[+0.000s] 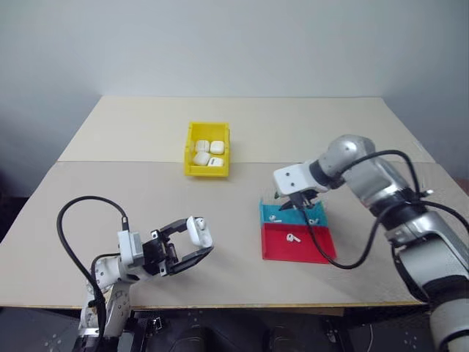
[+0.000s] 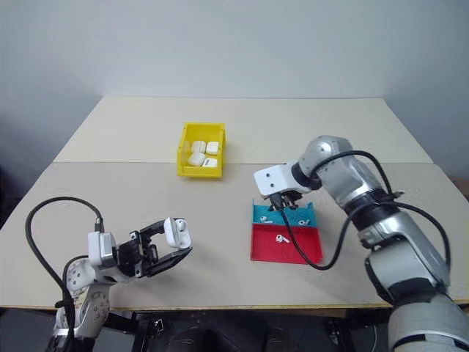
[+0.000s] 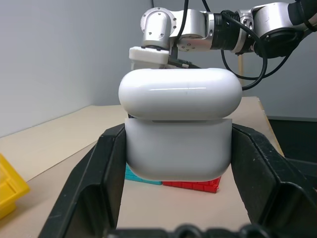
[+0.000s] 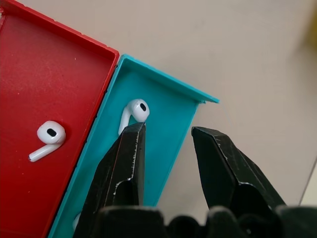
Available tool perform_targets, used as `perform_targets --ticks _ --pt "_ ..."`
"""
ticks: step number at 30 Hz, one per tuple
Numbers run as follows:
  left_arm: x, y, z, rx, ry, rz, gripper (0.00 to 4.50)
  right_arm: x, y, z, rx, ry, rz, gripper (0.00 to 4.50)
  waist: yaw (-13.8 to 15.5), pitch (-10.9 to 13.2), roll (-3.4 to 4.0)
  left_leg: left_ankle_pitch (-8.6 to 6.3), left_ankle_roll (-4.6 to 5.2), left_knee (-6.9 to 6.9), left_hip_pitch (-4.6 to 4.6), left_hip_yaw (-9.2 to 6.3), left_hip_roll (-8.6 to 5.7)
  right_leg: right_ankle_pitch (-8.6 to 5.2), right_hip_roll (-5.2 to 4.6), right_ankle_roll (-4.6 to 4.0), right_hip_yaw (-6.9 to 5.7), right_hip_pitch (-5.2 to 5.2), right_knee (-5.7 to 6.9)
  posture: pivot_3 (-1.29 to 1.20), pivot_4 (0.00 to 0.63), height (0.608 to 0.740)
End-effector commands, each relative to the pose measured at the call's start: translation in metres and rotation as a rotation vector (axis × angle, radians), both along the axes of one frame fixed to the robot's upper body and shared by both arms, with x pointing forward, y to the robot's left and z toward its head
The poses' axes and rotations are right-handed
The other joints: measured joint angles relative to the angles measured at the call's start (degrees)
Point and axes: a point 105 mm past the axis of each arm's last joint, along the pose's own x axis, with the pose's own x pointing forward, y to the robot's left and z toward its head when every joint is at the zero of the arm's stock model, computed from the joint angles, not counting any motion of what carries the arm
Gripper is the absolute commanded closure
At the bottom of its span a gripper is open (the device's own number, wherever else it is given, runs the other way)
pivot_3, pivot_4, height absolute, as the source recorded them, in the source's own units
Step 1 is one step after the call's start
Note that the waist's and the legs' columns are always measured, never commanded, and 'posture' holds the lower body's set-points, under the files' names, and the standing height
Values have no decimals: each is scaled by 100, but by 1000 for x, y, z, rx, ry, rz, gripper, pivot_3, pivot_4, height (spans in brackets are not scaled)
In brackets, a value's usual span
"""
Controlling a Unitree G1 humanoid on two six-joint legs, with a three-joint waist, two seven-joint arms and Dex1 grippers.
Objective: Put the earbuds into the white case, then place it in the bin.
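The left gripper (image 1: 192, 246) sits low over the near left part of the counter (image 1: 146, 191), and its jaws are pinching the white case (image 1: 198, 231), which stands between the two black fingers with its lid open, tipped back above the body, as the left wrist view makes plain (image 3: 178, 148). Across the counter, the right gripper (image 4: 166, 136) is angled down over the teal tray (image 1: 272, 213), jaws spread and holding nothing; one fingertip (image 4: 134, 133) is just beside an earbud (image 4: 134, 111) lying in that tray, though contact cannot be told. A second earbud (image 4: 49, 137) lies in the red tray (image 1: 282, 246), which butts against the teal one on its near side. Further back, well apart from both arms, the yellow bin (image 1: 192, 147) sits in the middle of the counter with several white cases (image 1: 207, 152) already inside.
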Motion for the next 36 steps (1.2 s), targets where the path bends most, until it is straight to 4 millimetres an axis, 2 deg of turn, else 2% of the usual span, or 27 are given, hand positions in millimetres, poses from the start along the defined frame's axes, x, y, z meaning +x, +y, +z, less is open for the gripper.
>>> perform_targets --ticks 1,8,23,36 --pt "-5 -3 8 -4 -56 8 1715 5 5 9 -16 -16 18 2601 -4 0 0 0 0 0 1 1 0 0 0 0 0 0 0 0 150 740" --pt "2 -4 9 -7 -76 51 1715 6 9 -4 -33 45 6 2601 -9 0 1 1 -2 0 1 3 1 1 1 -1 0 -1 3 0 150 740" --pt "4 -6 12 0 -85 68 1715 6 8 -25 -85 55 6 2601 -12 1 2 1 -3 -1 1 5 2 1 1 -1 0 -2 4 0 150 740" --pt "7 -4 13 7 -88 78 1715 7 10 -33 -97 46 -9 2601 -15 1 3 2 -4 -1 2 7 2 1 1 -1 0 -2 5 0 150 740"
